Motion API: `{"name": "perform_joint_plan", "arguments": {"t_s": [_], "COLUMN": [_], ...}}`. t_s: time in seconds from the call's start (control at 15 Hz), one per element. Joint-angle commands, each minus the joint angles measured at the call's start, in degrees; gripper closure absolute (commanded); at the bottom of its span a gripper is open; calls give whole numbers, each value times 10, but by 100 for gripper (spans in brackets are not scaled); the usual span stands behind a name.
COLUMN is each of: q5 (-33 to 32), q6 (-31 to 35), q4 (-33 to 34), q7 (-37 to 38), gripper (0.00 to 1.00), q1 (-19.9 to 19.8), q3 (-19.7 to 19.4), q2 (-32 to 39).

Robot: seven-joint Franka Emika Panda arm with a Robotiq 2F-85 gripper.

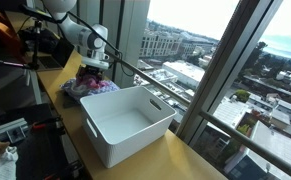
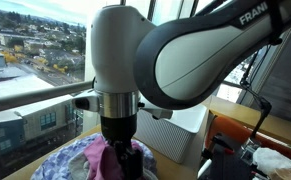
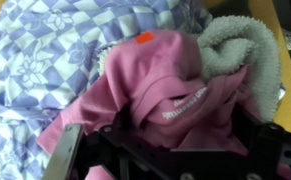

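Note:
My gripper [image 3: 170, 150] is down on a pile of clothes on a wooden table by the window. Its fingers stand wide apart with a pink garment [image 3: 155, 85] bunched between them. The pink garment has a white printed label and an orange tag. It lies on a blue-and-white checked cloth [image 3: 40, 60], with a grey-green towel [image 3: 247, 48] beside it. In both exterior views the gripper [image 1: 93, 68] [image 2: 122, 160] points straight down into the pile [image 1: 88, 86], with pink cloth [image 2: 107, 160] at its fingers.
A white plastic bin [image 1: 145, 133] stands empty on the table next to the pile; its slotted wall also shows in an exterior view [image 2: 180, 135]. Window glass and a dark frame [image 1: 220, 70] run along the table's far edge. Equipment and cables [image 1: 10, 50] stand behind the arm.

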Motion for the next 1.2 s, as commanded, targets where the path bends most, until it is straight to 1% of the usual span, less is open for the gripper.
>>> {"name": "perform_joint_plan", "arguments": {"t_s": [0.0, 0.13, 0.2, 0.27, 0.33, 0.6, 0.87, 0.93, 1.0, 1.07, 1.13], "q5": [-36, -47, -49, -50, -49, -43, -36, -35, -33, -32, -30], "q6": [18, 14, 11, 8, 3, -10, -27, -34, -44, -55, -66], "q4": [1, 1, 2, 5, 8, 9, -2, -1, 2, 7, 16], "q7": [2, 3, 3, 2, 0, -4, -9, -12, -15, -19, -25], "gripper": [0, 0, 25, 26, 32, 62, 94, 99, 99, 96, 100], "q1": [-11, -19, -23, -27, -32, -53, -77, -84, -89, -94, -98], "q3": [-23, -30, -32, -32, -32, -31, -31, -32, -32, -32, -31], "q2": [38, 44, 44, 42, 35, 3, -45, -61, -74, -91, -107]}}
